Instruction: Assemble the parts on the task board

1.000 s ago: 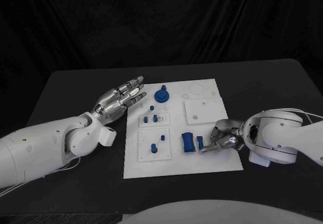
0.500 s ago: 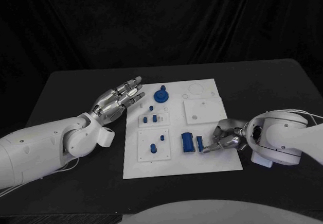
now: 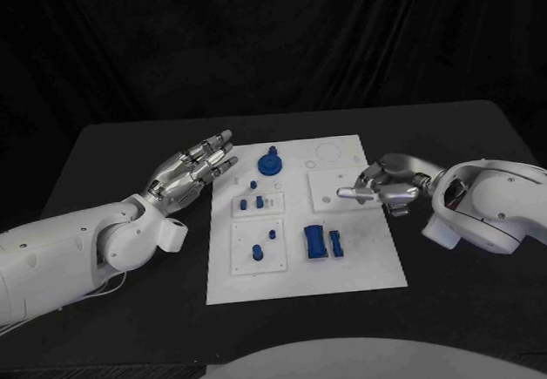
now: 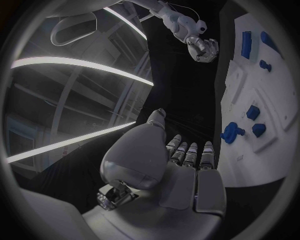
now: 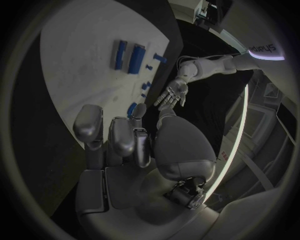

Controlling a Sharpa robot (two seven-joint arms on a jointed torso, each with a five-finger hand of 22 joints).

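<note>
One task board (image 3: 355, 262), two hands, several blue parts.
Two upright blocks (image 3: 315, 242) are seen near the board's middle, nearward and left of the right hand (image 3: 384, 188) (fingers curled, nothing held); the left hand (image 3: 193, 170) is spread open, empty, left of the board.

Both arms are cased in smooth, glossy white shells, thick and rounded, swelling into bulbous housings near the wrists. The left arm (image 3: 64, 256) shows a few small dark screw dots on its casing, and a thin pale cable trails under it. The left robot hand (image 3: 194, 169) is silver metal with segmented fingers and dark gaps between segments. The right robot hand (image 3: 387, 184) is the same silver, with a thin cable looping over the white right arm (image 3: 508, 212).
</note>
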